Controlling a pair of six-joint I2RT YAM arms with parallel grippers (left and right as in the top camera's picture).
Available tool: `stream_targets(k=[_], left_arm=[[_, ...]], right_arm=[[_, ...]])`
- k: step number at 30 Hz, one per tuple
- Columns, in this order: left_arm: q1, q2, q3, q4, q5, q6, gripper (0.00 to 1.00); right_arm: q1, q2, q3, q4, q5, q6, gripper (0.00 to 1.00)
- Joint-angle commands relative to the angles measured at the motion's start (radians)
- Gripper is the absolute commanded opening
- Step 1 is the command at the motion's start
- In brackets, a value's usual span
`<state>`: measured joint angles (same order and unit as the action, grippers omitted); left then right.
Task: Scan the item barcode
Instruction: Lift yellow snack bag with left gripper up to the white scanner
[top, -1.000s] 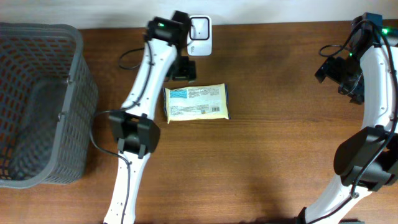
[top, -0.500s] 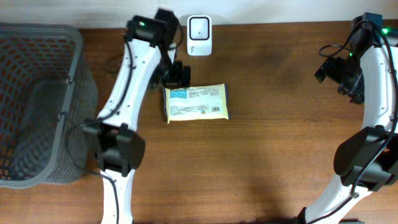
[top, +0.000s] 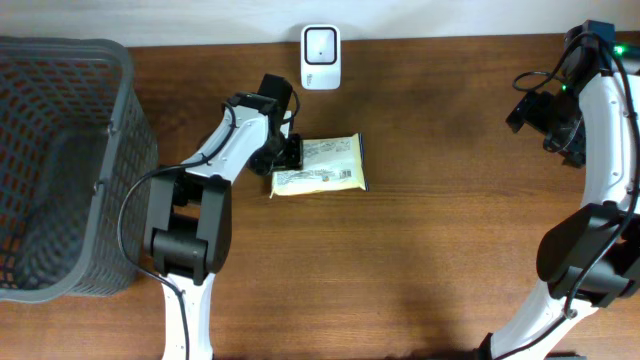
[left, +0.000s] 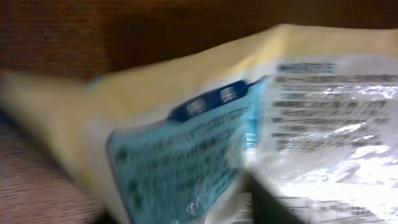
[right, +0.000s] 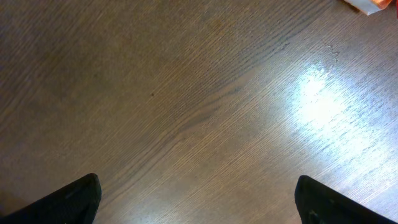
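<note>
A pale yellow packet (top: 325, 165) with a blue-and-white printed label lies flat on the wooden table, just below the white scanner (top: 320, 45) at the back edge. My left gripper (top: 283, 155) is down at the packet's left end, covering it. In the left wrist view the packet (left: 186, 137) fills the blurred frame, and one dark finger (left: 280, 208) lies over its label at the bottom. The jaws are still a little over half open and closing. My right gripper (right: 199, 199) hangs open over bare wood at the far right (top: 545, 120), nothing between its fingers.
A large grey mesh basket (top: 120, 150) stands at the left side of the table. A small orange-and-white thing (right: 373, 5) shows at the top right corner of the right wrist view.
My left arm has swung down from beside the scanner to the packet's left end. The packet has stayed roughly where it was. The right arm has not moved.
</note>
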<state>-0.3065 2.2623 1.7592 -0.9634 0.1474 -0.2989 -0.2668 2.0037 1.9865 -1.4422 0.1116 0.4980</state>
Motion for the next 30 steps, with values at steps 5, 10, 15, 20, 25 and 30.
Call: stream_targets(k=[5,10,15,20,25,30], left_arm=[[0.004,0.0,0.322,-0.266,-0.384,0.009,0.0],[0.001,0.0,0.658,-0.49,-1.009,0.01,0.0],[0.002,0.0,0.631,-0.502,-1.166,0.048,0.0],[-0.025,0.0,0.443,-0.474,-1.165,0.047,0.0],[-0.176,0.0,0.392,-0.459,-0.941,0.047,0.01],[-0.35,0.0,0.336,-0.459,-0.964,0.047,0.04]], right_arm=[[0.004,-0.002,0.011,-0.001,0.009,0.005,0.99],[0.004,-0.002,0.011,-0.001,0.009,0.005,0.99],[0.004,-0.002,0.011,-0.001,0.009,0.004,0.99],[0.004,-0.002,0.011,-0.001,0.009,0.005,0.99],[0.004,-0.002,0.011,-0.001,0.009,0.005,0.99],[0.004,-0.002,0.011,-0.001,0.009,0.004,0.99]])
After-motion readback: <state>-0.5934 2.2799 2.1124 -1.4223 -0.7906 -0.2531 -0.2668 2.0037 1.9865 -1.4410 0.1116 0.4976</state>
